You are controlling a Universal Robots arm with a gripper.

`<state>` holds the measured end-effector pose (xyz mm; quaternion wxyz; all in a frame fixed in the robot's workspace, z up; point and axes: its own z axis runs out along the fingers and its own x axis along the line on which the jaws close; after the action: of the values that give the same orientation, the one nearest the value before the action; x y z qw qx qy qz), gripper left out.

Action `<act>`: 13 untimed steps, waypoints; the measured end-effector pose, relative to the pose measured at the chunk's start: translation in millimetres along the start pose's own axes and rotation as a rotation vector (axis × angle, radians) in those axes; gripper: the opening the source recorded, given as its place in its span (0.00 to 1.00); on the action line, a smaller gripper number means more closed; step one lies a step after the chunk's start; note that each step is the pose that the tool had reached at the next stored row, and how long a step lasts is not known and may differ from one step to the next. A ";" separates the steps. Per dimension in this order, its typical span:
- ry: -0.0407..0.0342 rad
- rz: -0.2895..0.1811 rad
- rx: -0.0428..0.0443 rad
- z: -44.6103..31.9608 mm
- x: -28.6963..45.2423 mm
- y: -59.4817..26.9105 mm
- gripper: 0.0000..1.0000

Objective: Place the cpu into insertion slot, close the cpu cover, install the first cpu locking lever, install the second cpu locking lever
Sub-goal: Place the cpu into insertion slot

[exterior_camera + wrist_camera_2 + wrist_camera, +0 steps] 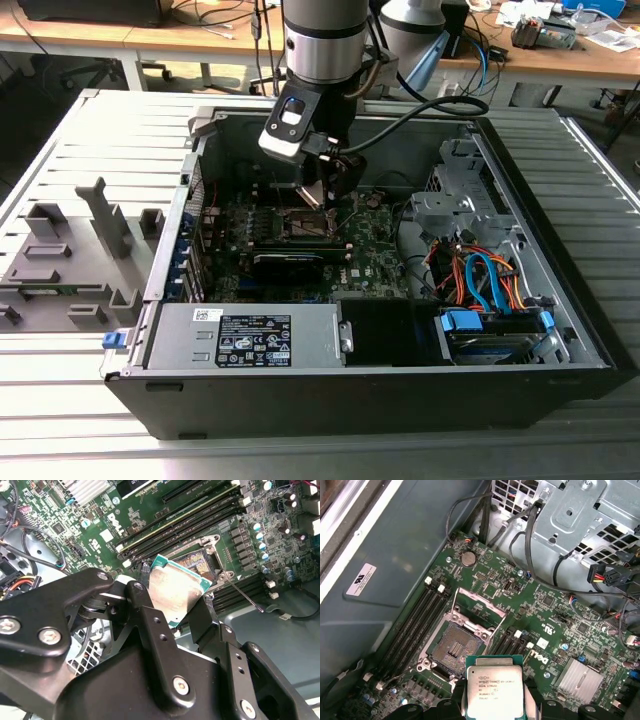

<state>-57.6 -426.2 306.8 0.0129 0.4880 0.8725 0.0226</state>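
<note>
The gripper (322, 188), upper centre of the exterior view, reaches into the open computer case (350, 400). Its fingers (145, 615) clamp the cpu (495, 687) by two opposite edges (silver top showing) over the motherboard (555, 630), near the insertion slot (452, 647). The slot sits bare, with the cpu cover (479, 611) tipped up.

The claw (495, 712) grips the cpu (495, 690) near the open insertion slot (454, 647), cpu cover (479, 607) raised.

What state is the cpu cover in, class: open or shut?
Open. The cpu cover stands raised off the insertion slot, whose dark centre lies bare.
</note>
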 end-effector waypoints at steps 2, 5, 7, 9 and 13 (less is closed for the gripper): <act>-0.0013 0.006 0.0006 0.0 0.0 0.0 0.54; -0.0025 0.012 0.0011 0.0 0.0 0.0 0.54; -0.0034 0.018 0.0015 0.0 0.0 0.0 0.54; -0.0040 0.021 0.0018 0.0 0.0 0.0 0.54; -0.0060 0.032 0.0027 0.0 0.0 0.0 0.54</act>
<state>-57.6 -426.2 306.8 0.0145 0.5019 0.8646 0.0202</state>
